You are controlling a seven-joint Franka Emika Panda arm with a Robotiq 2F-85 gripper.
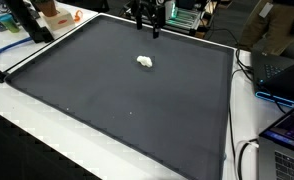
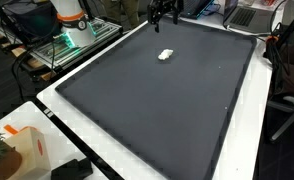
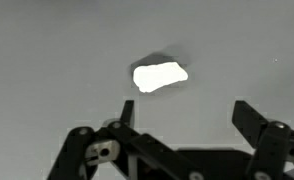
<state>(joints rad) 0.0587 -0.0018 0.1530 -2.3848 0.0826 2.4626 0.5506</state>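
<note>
Thing: a small white crumpled lump (image 1: 145, 62), paper or cloth, I cannot tell which. It lies alone on the dark grey mat (image 1: 117, 105) that covers the white bench (image 1: 32, 125), toward the mat's far side.
Jaws: released and spread wide, with nothing between them. They are near the lump but clear of it.
Risk, skid: the lump looks light. I judge that one fingertip (image 3: 127, 106) touching it before the other would push it across the mat instead of trapping it.
Risk, offset: in the wrist view the lump (image 3: 160, 75) sits ahead of the fingertips and a little off their midline, so a straight drop would probably close on bare mat.
Risk, mat: going too low could drive the tips into the mat and rumple it.
Risk, glare: the lump shows bleached white in the wrist view, so its edges and height are hard to read.
Arm pose: in both exterior views the arm's black wrist end (image 1: 147, 12) hangs over the far edge of the mat (image 2: 157, 110). It points downward, with the lump (image 2: 166, 55) nearer the middle of the mat.
</note>
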